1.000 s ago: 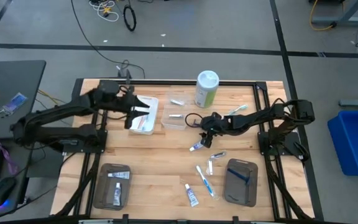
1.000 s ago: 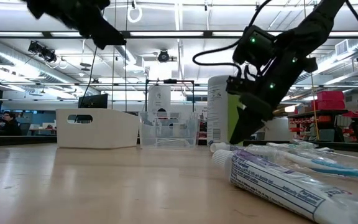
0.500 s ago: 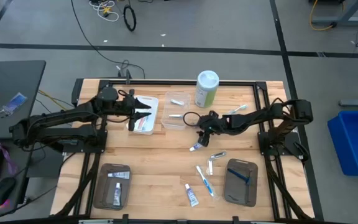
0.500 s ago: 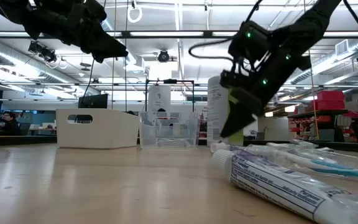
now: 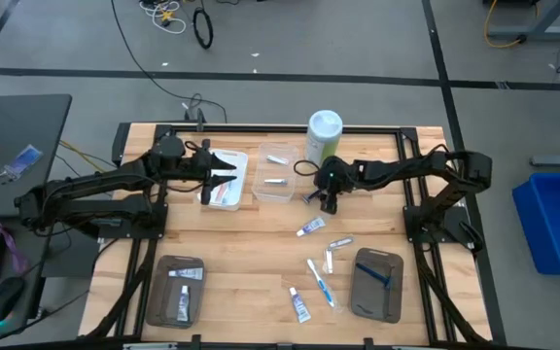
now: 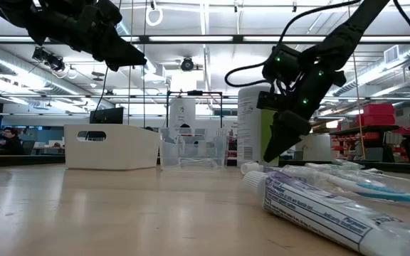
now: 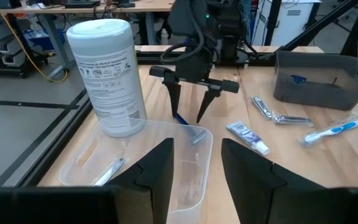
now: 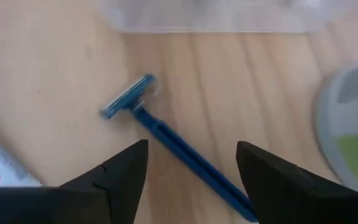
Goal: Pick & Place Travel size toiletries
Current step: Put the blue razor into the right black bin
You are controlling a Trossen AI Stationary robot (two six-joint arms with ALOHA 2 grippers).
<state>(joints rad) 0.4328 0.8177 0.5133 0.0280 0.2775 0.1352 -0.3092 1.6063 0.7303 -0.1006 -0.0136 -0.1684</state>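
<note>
While the right gripper (image 8: 191, 180) hangs spread over the blue razor (image 8: 166, 134), the main risk is a poor pinch. The razor's handle runs slantwise through the gap between the two fingers (image 8: 120, 180), with its head lying ahead of the tips and nearer one finger. If the fingers close without turning square to the handle, they could roll the thin razor aside or nudge it against the clear tray (image 7: 135, 162) just beyond. They could also clip the head instead of the handle. From the left wrist view, the fingertips seem to stand just above or at the table (image 5: 251, 262), straddling the razor. I cannot tell whether they touch it. They hold nothing.

A green-and-white canister (image 5: 323, 138) stands close beside the right gripper, so a wide swing could knock it.

At the left gripper (image 7: 191, 186) the fingers are parted too, with nothing between them. That gripper hovers over the white tray (image 5: 224, 180). More toiletries, such as a small tube (image 5: 310, 227), lie loose on the table, to one side of the right gripper's fingers.
</note>
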